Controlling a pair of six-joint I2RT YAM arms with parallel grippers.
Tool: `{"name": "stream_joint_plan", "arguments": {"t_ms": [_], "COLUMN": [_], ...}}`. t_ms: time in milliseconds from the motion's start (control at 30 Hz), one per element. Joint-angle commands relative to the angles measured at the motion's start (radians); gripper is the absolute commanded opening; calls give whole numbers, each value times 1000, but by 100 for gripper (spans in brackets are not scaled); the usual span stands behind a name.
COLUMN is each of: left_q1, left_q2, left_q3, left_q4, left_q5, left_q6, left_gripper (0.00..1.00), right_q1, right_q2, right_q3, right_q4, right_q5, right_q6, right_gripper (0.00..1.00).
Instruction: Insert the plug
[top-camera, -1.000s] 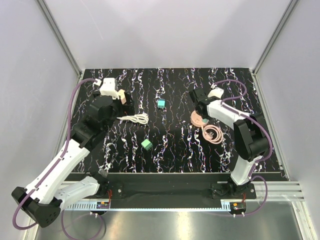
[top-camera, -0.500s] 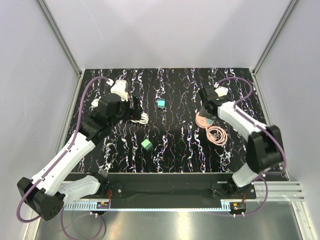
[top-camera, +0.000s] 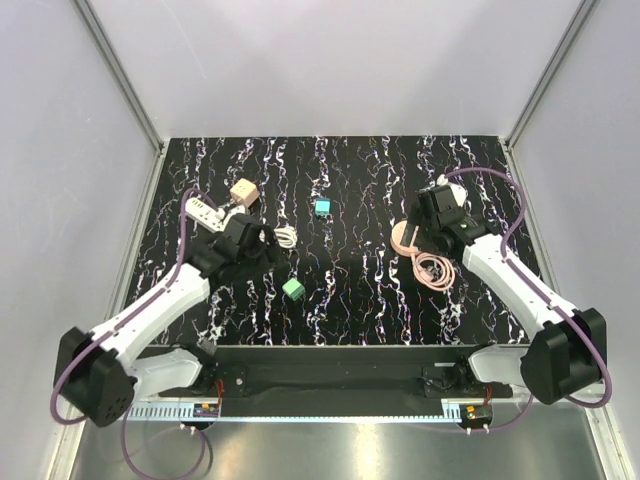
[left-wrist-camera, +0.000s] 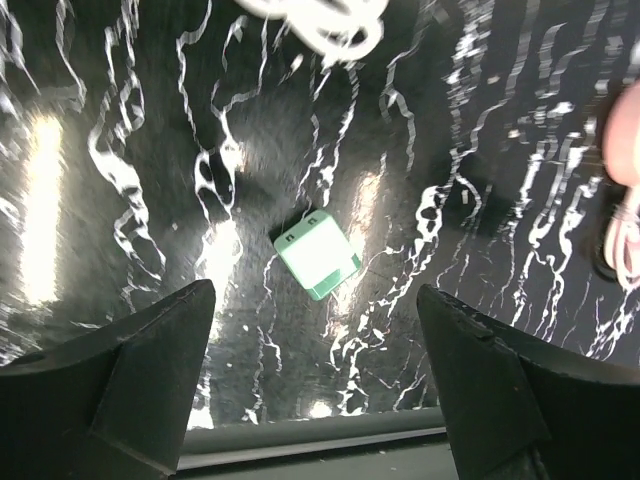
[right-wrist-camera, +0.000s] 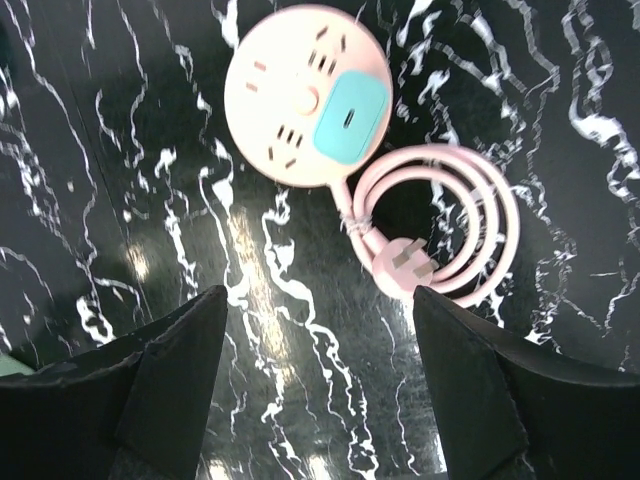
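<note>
A round pink socket (right-wrist-camera: 307, 95) lies on the black marbled table with a teal plug (right-wrist-camera: 351, 117) seated in its face. Its pink cable (right-wrist-camera: 450, 235) is coiled beside it and ends in a pink plug (right-wrist-camera: 403, 266). My right gripper (right-wrist-camera: 320, 295) hangs open and empty above the table, just short of the socket (top-camera: 403, 238). My left gripper (left-wrist-camera: 315, 290) is open and empty too, above a green cube plug (left-wrist-camera: 318, 255). A tan cube plug (top-camera: 243, 192) sits by the end of a white power strip (top-camera: 203, 210); I cannot tell whether it is inserted.
A white cable coil (top-camera: 285, 236) lies just right of the left gripper (top-camera: 262, 244). A loose teal cube (top-camera: 322, 208) rests mid-table. The green cube (top-camera: 294, 289) is near the front. Grey walls and aluminium rails enclose the table on three sides.
The right gripper opened and drew back from the pink socket, leaving the teal plug in it. The left arm pulled away from the tan cube and white strip, toward the front.
</note>
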Motion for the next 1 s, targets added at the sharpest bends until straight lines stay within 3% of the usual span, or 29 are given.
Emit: {"name": "stream_joint_plan", "arguments": {"t_ms": [0,500,867,967], "left_q1": [1,-105,-137,-144], "left_q2": [67,268,432,470], "left_q3": [0,17,97,118], "left_q4": [22,29,49,52], "left_q5": [48,4,-10,1], "left_q6": [-111,-275,-266,-239], "left_gripper": [85,81,80,74], "right_q1": [-2,0,0,0], "right_q2": [-54,-176,-235,-232], "right_q3": [-27,-118,-144,-147], "right_q4": [38,101,105,105], "right_q5": [-55,-160,-187,-194], "right_q6": [-39,-44,-47,-45], "right_gripper": [80,80,79,79]}}
